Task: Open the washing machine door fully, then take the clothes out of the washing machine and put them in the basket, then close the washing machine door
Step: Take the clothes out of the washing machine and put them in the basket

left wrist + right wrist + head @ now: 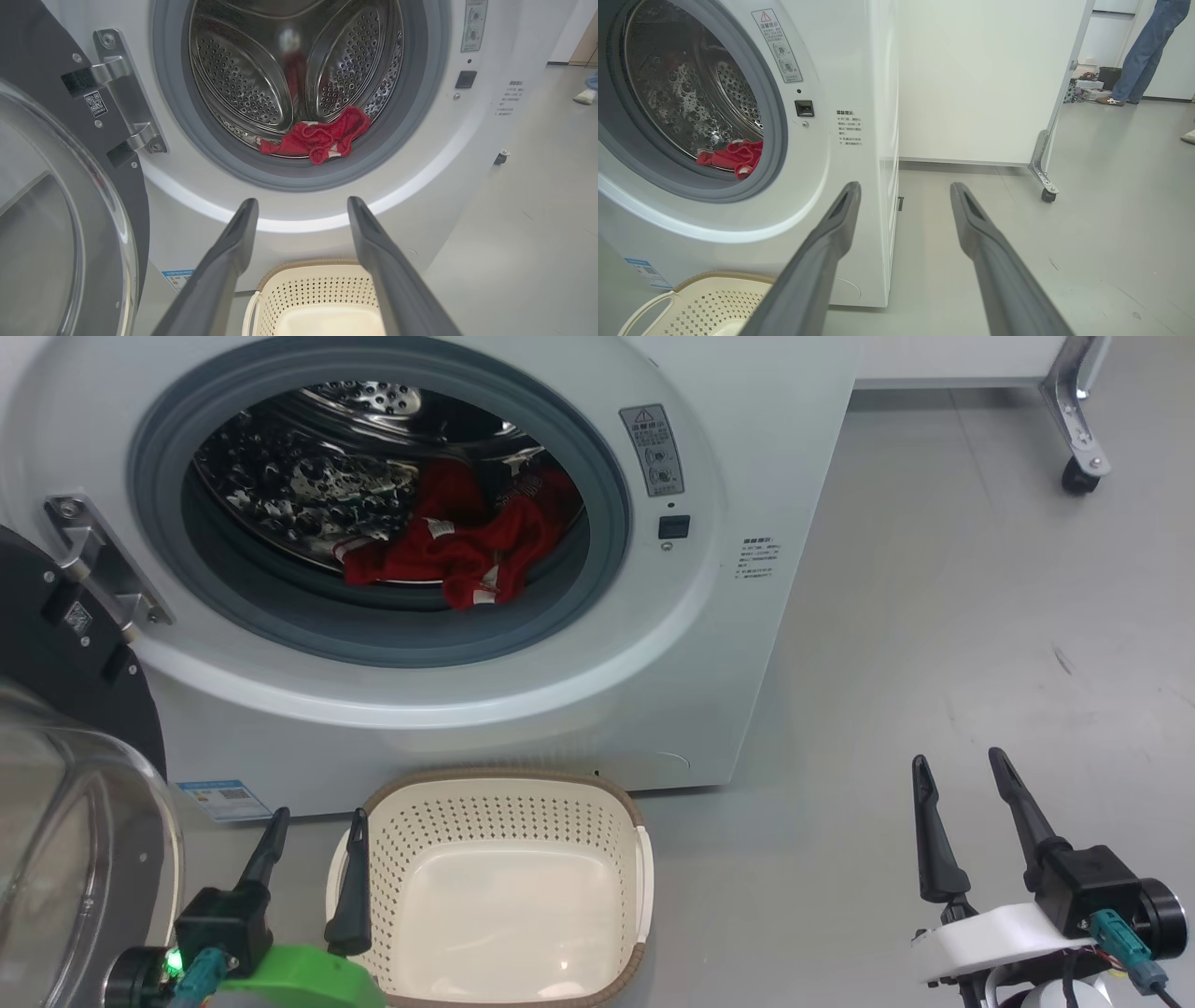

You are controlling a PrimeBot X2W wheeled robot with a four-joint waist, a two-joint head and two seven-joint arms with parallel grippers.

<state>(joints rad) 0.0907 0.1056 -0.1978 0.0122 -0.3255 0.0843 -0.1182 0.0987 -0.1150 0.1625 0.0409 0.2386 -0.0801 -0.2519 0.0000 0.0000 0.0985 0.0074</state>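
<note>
Head view: washing machine door (93,691) open wide at left; clothes (467,546) at the drum's (308,476) front inside washing machine (747,476); basket (504,779) empty on floor (934,616) below; left pincer (317,817) and right pincer (960,758) both spread, empty; advised: reach in centrally, pinch a thick fold.

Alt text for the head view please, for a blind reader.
A white washing machine stands with its door open to the left and red clothes in its drum. An empty cream basket sits on the floor before it, the open left gripper beside it and the open right gripper farther right.
</note>
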